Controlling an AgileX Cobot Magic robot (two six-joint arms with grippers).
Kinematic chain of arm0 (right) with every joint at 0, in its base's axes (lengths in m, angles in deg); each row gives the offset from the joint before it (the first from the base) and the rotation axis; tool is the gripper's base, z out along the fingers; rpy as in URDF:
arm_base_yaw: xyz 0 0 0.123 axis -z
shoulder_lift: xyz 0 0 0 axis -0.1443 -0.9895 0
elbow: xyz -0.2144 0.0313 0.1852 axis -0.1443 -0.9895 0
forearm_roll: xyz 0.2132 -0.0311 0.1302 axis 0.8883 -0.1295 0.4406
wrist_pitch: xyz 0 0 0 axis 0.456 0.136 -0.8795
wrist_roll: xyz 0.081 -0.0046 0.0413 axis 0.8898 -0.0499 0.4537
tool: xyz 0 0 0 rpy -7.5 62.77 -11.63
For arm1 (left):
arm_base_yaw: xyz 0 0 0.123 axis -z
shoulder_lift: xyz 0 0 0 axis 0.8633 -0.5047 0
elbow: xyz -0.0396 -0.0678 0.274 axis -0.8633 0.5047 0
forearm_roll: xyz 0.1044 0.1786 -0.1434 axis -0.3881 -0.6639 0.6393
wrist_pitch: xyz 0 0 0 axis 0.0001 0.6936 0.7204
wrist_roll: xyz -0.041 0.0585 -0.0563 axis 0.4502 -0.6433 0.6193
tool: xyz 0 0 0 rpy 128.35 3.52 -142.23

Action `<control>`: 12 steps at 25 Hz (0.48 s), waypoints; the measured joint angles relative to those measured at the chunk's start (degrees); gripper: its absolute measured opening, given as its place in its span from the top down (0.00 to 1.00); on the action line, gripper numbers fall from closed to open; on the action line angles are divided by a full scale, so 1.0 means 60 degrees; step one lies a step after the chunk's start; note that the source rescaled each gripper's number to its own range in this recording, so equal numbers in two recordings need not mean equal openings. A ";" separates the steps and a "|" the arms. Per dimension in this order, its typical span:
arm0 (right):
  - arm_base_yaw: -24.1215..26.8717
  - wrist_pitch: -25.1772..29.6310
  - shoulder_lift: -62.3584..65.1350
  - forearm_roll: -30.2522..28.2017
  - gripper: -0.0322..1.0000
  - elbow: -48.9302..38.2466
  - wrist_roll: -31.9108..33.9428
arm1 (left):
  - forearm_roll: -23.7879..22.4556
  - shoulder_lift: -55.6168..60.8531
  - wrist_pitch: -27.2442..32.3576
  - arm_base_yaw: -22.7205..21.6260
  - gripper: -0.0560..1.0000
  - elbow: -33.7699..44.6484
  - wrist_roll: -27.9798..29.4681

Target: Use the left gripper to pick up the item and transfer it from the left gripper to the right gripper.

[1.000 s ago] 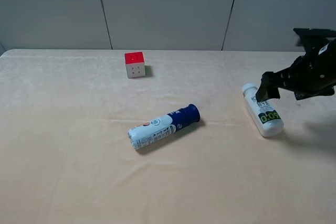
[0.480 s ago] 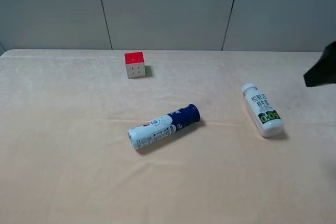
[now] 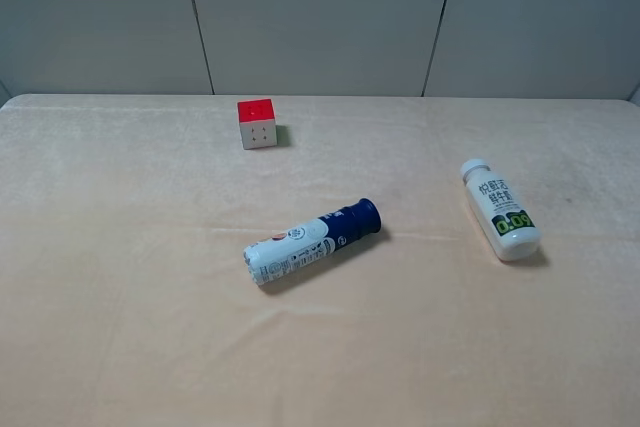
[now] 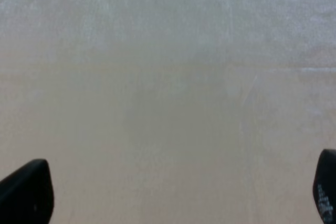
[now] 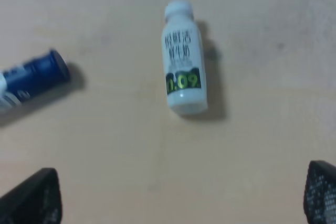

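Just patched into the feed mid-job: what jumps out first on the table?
Three things lie scattered on the beige table: a small white bottle on its side at the right, a blue-and-white tube lying near the middle, and a red-topped cube toward the back. No arm shows in the high view, and nothing is held.

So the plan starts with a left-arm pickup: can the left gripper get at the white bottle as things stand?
Probably, but not readily. The white bottle lies on its side with bare table around it and nothing on top. The left gripper is open over bare cloth; the bottle lies on the right side, beyond the blue-and-white tube.
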 joint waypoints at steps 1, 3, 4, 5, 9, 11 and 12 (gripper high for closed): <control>0.0000 0.0014 0.0430 0.0000 0.00 -0.0247 0.0060 | 0.0000 0.0000 0.0000 0.0000 0.02 0.0000 0.0000; 0.0000 0.0040 0.1175 0.0000 0.00 -0.0789 0.0079 | 0.0000 0.0000 0.0000 0.0000 0.02 0.0000 0.0000; 0.0000 0.0089 0.1537 0.0000 0.00 -0.1085 0.0079 | 0.0000 0.0000 0.0000 0.0000 0.02 0.0000 0.0000; 0.0000 0.0132 0.1868 0.0000 0.00 -0.1360 0.0079 | 0.0000 0.0000 0.0000 0.0000 0.02 0.0000 0.0000; 0.0000 0.0162 0.2734 -0.0140 0.00 -0.2049 -0.0214 | 0.0000 0.0000 0.0000 0.0000 0.02 0.0000 0.0000; 0.0000 0.0092 0.2966 -0.0330 0.00 -0.2249 -0.0406 | 0.0000 0.0000 0.0000 0.0000 0.02 0.0000 0.0000; 0.0000 -0.0031 0.3033 -0.0374 0.00 -0.2355 -0.0441 | 0.0000 0.0000 0.0000 0.0000 0.02 0.0000 0.0000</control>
